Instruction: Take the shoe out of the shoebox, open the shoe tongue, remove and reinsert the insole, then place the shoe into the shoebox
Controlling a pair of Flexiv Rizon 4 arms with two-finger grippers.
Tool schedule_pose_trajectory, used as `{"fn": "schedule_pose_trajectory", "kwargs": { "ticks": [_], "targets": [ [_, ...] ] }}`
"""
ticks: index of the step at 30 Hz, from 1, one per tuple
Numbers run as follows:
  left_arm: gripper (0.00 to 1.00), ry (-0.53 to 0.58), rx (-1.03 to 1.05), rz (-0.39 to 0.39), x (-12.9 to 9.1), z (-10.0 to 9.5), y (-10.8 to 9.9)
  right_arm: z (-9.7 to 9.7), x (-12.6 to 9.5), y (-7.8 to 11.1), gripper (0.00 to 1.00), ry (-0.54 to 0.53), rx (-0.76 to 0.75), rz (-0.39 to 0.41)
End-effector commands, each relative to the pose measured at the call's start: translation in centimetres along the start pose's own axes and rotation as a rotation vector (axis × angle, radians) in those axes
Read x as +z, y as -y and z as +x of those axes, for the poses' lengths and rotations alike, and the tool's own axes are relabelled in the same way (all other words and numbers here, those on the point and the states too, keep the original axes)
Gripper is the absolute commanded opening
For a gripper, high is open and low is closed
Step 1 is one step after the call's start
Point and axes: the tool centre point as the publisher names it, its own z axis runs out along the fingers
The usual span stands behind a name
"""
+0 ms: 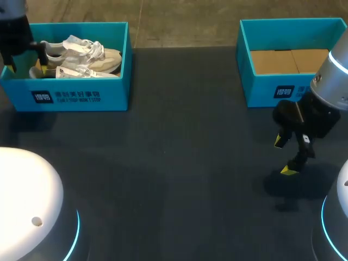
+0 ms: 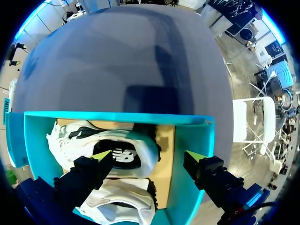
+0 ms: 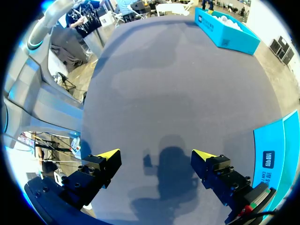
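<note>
**Head view:** Two pale sneakers (image 1: 81, 54) lie side by side in the blue shoebox (image 1: 81, 97) at the far left. The right gripper (image 1: 284, 155) hangs wide open over the dark table (image 1: 179, 163). It is near a second shoebox (image 1: 283, 91) with only cardboard inside.

**Left wrist view:** The left gripper (image 2: 149, 157) is spread open above the box, holding nothing. One finger (image 2: 91, 168) hangs over one sneaker (image 2: 136, 161). This view shows the dark hole where the foot goes. The shoe looks light, soft on top and stiffer at the sole. I would pinch the heel rim. The laces may catch.

**Right wrist view:** Here there is just bare table, the gripper's shadow, and both boxes at the edges.
</note>
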Motion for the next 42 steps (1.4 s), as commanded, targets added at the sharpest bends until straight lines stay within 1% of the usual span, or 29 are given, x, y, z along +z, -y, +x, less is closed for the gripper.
{"fn": "schedule_pose_trajectory", "kwargs": {
  "ticks": [1,12,13,16,17,22,28,30,33,35,42],
  "targets": [
    [1.0,-0.012,0.001,0.013,1.0,-0.2,-0.5,0.0,0.1,0.0,1.0,0.0,0.001,0.002],
    [1.0,-0.032,-0.013,0.026,2.2,-0.1,-1.0,0.0,0.1,0.0,1.0,0.0,0.001,0.002],
    [0.98,-0.033,-0.015,0.03,2.3,-0.1,-1.1,0.0,0.1,0.0,1.0,0.0,0.001,0.002],
    [0.96,-0.033,-0.017,0.036,2.6,0.0,-1.1,0.0,0.1,0.0,1.0,0.0,0.001,0.002],
    [0.93,-0.033,-0.016,0.038,2.7,0.0,-1.1,0.0,0.1,0.0,1.0,0.0,0.001,0.002],
    [0.9,-0.038,-0.017,0.047,3.4,0.0,-1.2,0.0,0.1,0.0,1.0,0.0,0.001,0.002],
    [0.89,-0.035,-0.014,0.055,3.9,-0.2,-1.0,0.0,0.1,0.0,1.0,0.0,0.001,0.002],
    [0.85,-0.035,-0.011,0.054,4.0,-0.3,-0.8,0.0,0.1,0.0,1.0,0.0,0.001,0.002],
    [0.85,-0.035,-0.01,0.055,4.2,-0.4,-0.8,0.0,0.1,0.0,1.0,0.0,0.001,0.002],
    [0.82,-0.038,-0.01,0.057,4.4,-0.5,-0.8,0.0,0.1,0.0,1.0,0.0,0.001,0.002],
    [0.81,-0.045,-0.008,0.064,4.8,-0.5,-0.7,0.0,0.1,0.0,1.0,0.0,0.001,0.002]
  ]
}}
